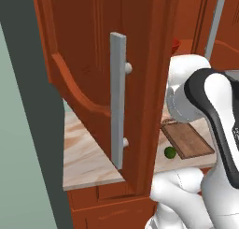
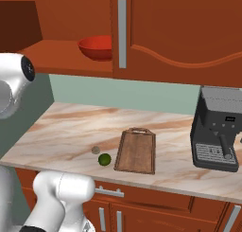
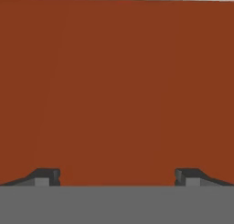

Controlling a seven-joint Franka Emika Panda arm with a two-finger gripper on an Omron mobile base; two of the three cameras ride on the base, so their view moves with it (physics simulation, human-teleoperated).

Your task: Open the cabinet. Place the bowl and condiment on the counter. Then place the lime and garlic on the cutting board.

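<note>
The cabinet's left door (image 1: 93, 60) is swung wide open, its grey bar handle (image 1: 118, 99) facing me. On the bared shelf rests the red bowl (image 2: 97, 47). The condiment is out of view. On the counter (image 2: 66, 131) the lime (image 2: 104, 159) and the garlic (image 2: 96, 150) lie just left of the cutting board (image 2: 136, 150). The lime (image 1: 170, 152) and cutting board (image 1: 186, 139) also show past the door's edge. My gripper (image 3: 117, 177) is open and empty, its fingertips (image 3: 48, 176) close in front of a flat reddish-brown wood face.
The cabinet's right door (image 2: 189, 27) is shut, its handle (image 2: 122, 33) beside the bowl. A dark coffee machine (image 2: 217, 129) stands on the counter at the right. Lower drawer cabinets (image 2: 142, 207) run under the counter. A green wall (image 2: 123, 93) backs it.
</note>
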